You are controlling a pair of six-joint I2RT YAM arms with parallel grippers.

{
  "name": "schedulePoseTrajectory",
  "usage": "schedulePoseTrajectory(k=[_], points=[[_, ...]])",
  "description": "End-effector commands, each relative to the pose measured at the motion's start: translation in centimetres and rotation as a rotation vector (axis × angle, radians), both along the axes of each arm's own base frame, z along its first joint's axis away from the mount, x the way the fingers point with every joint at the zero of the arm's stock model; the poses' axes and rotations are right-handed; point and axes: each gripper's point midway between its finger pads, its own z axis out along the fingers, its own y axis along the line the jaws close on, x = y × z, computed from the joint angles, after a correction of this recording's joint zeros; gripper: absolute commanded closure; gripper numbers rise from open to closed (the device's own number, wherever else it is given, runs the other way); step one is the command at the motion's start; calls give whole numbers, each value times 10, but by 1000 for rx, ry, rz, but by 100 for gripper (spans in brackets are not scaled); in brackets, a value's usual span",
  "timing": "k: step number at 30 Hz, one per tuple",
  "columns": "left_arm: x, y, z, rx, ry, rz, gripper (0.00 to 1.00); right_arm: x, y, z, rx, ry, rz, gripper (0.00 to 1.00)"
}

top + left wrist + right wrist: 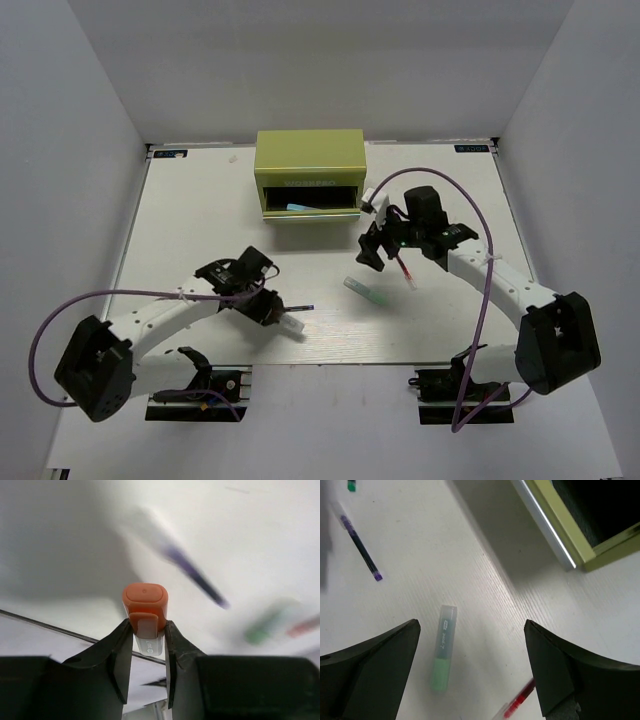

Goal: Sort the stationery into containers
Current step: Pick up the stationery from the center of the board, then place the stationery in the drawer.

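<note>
Tabletop first: plain white board (200,220), boxed in by pale grey walls (80,100) on three sides. Parked at the back edge, yellow-green metal chest (310,155), drawer (340,212) pulled open with a blue-capped marker (297,207) lying inside. Out on the bare white in front of it: green-capped marker (443,655), red pen (520,700) just beside that, thin dark purple pen (360,547) further off.

Arms next. Left arm (160,320) stretched in low from the near-left corner, with the left gripper (147,625) clamped tight on the orange-capped marker (145,600), cap poking out past the fingers, right near the purple pen. Right arm (500,280) bent in over the middle-right, with the right gripper (471,625) hanging above the green-capped marker and the red pen, jaws spread wide apart, gripping nothing.
</note>
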Motion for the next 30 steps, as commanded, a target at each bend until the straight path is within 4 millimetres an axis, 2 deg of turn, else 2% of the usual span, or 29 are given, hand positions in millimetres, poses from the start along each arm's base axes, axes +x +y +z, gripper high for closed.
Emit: schedulePoseTrajectory(k=[1,2,4,5,6,7,8,9,10,11,12,13,14,16,19,20,22,24,28,30], points=[[48,-13,63,-57,-278,-5,100,3,-11,1,22,-4,-62,10],[59,-13,70,-53,-320,5,100,1,-13,4,27,-20,-54,15],[84,-20,100,-93,-445,20,100,-6,-16,-2,25,-3,-43,24],[92,-22,110,-99,-485,23,100,-10,-17,-7,19,9,-37,38],[110,-30,127,-108,-572,6,100,-17,-21,-16,9,29,-31,47],[115,-31,129,-98,-580,12,100,-19,-21,-16,8,36,-27,56],[130,-39,150,-129,-650,23,100,-23,-22,-21,5,45,-23,69],[143,-42,151,-115,-671,23,100,-29,-23,-24,4,50,-10,72],[154,-46,158,-109,-705,27,100,-31,-24,-26,1,56,-8,72],[168,-56,181,-142,-761,26,100,-36,-26,-32,-4,71,-6,72],[180,-58,187,-132,-781,37,100,-38,-25,-28,3,57,0,69],[191,-65,175,-110,-752,31,100,-39,-27,-30,0,58,1,66],[204,-73,194,-117,-790,34,100,-42,-28,-31,-2,60,2,64],[232,-79,200,-111,-811,64,100,-41,-29,-31,-5,49,2,60],[254,-82,207,-134,-844,115,100,-43,-30,-30,-7,33,5,53],[260,-86,197,-138,-824,133,100,-43,-30,-31,-11,32,6,50],[269,-86,196,-147,-813,169,100,-43,-31,-31,-8,25,3,41],[278,-85,183,-146,-780,207,100,-45,-30,-33,-9,25,8,31],[285,-79,167,-136,-748,276,100,-45,-32,-36,-13,29,2,27],[293,-77,165,-159,-756,314,100,-46,-32,-38,-15,35,3,27]])
